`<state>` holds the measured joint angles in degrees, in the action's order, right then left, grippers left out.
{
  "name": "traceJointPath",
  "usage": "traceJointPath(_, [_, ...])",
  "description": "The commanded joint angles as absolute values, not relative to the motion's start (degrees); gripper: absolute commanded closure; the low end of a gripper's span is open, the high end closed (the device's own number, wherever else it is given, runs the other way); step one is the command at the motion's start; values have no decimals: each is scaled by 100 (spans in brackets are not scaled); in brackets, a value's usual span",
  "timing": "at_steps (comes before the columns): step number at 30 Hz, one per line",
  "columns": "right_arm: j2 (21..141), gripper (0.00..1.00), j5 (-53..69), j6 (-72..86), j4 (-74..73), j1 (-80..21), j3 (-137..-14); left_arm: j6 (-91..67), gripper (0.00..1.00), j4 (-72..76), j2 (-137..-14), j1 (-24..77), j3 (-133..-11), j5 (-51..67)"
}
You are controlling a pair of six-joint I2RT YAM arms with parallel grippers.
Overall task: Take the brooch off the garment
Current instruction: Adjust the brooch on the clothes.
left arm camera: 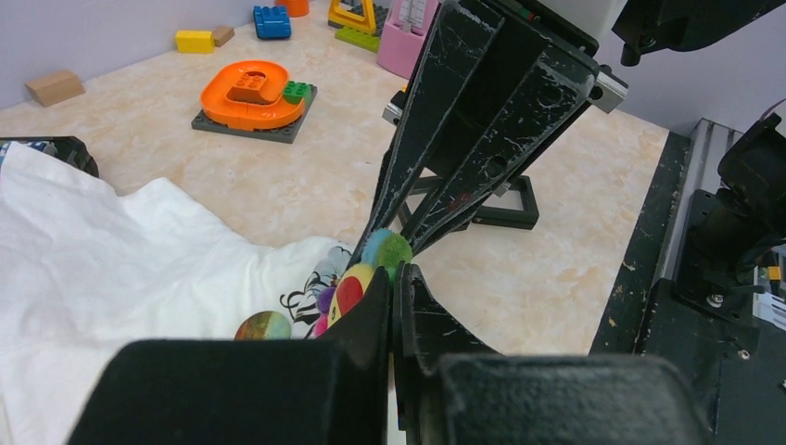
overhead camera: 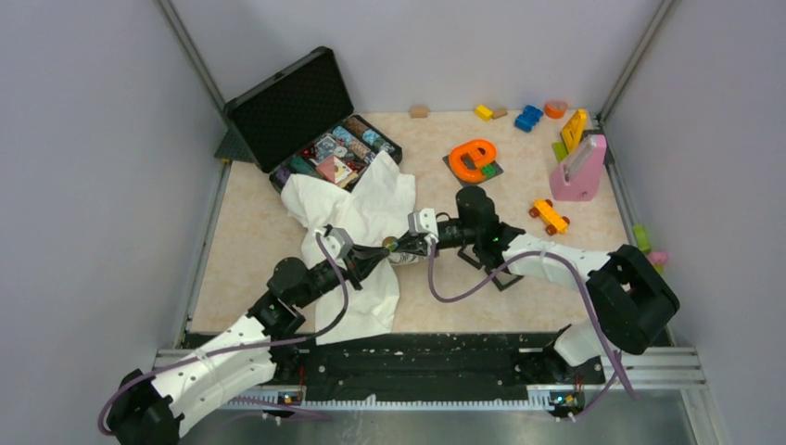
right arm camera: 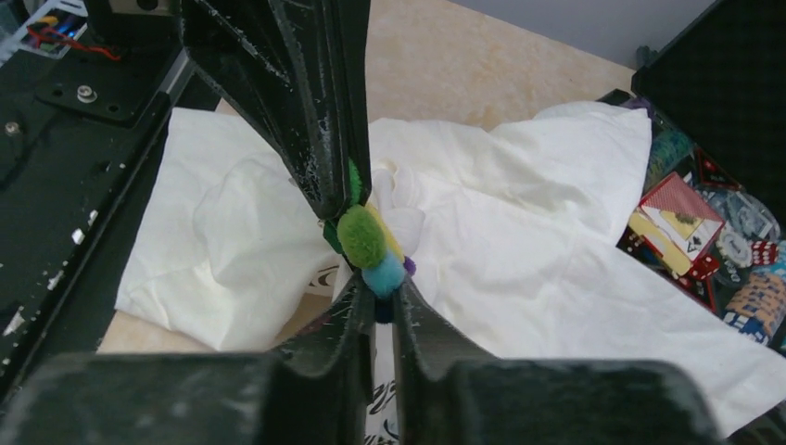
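Note:
The garment is a white cloth lying crumpled mid-table, its dark print showing beside the brooch. The brooch is a small cluster of green, blue, yellow and red petals. My left gripper comes from the left and is shut on the green part of the brooch. My right gripper faces it from the right, tips almost touching. Its jaws are pinched on the brooch's blue petal. The pin side of the brooch is hidden.
An open black case full of small items lies at the garment's far edge. An orange ring piece on a dark plate, an orange toy car, a pink block and loose bricks lie at the right and back.

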<state>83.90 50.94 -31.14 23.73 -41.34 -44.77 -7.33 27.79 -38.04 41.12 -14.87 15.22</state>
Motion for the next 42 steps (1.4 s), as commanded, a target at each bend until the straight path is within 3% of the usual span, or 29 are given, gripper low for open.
traceJointPath(1, [8455,100,5482,-3673,1790,-4118,-4896,-626,100,2973,-3829,4137,-1741,1618])
traceJointPath(2, [8450,100,5397,-3788,1541,-4114,-4975,-621,100,2929,-3831,4132,-1740,1582])
traceJointPath(3, [8447,100,5151,-3863,1286,-4121,-5050,-631,91,2884,-3832,4131,-1748,1498])
traceJointPath(5, [8447,100,4540,-3995,759,-4159,-5211,-609,58,2684,-3833,4137,-1766,1327])
traceJointPath(7, [8414,100,3860,-3918,316,-4182,-5376,-635,33,2044,-3824,4131,-1916,1080])
traceJointPath(8, [8389,100,3569,-3794,143,-4186,-5470,-657,15,1723,-3805,4135,-1973,973])
traceJointPath(9, [8356,100,3375,-3689,-73,-4184,-5550,-717,8,1480,-3764,4143,-1986,863])
traceJointPath(13, [8221,100,2653,-2983,-815,-4293,-5843,-1024,1,1101,-3408,4238,-1716,383])
traceJointPath(20, [8157,100,1391,-1916,-1857,-4894,-6261,-1269,1,1534,-4197,4533,-1488,53])
traceJointPath(28, [9041,100,639,-870,-3629,-5004,-7311,-1149,8,1829,-5593,4719,-1730,-471])
traceJointPath(30, [9321,100,560,-674,-4187,-5021,-7646,-1240,18,2072,-5737,4728,-1627,-435])
traceJointPath(31, [9427,100,586,-635,-4418,-5019,-7723,-1262,28,2172,-5768,4730,-1578,-416])
traceJointPath(32, [9486,100,629,-607,-4639,-5026,-7733,-1269,41,2208,-5792,4729,-1565,-430])
traceJointPath(34, [9498,100,711,-589,-4844,-5043,-7699,-1166,77,2071,-5803,4734,-1586,-526])
traceJointPath(36, [9446,100,714,-578,-5007,-5067,-7613,-1064,100,1665,-5718,4734,-1714,-797])
traceJointPath(40, [9371,100,952,-554,-5228,-5073,-7507,-1046,100,1344,-5464,4729,-1935,-1142])
traceJointPath(42, [9288,100,1313,-545,-5169,-5076,-7466,-792,90,1400,-5426,4730,-2037,-939])
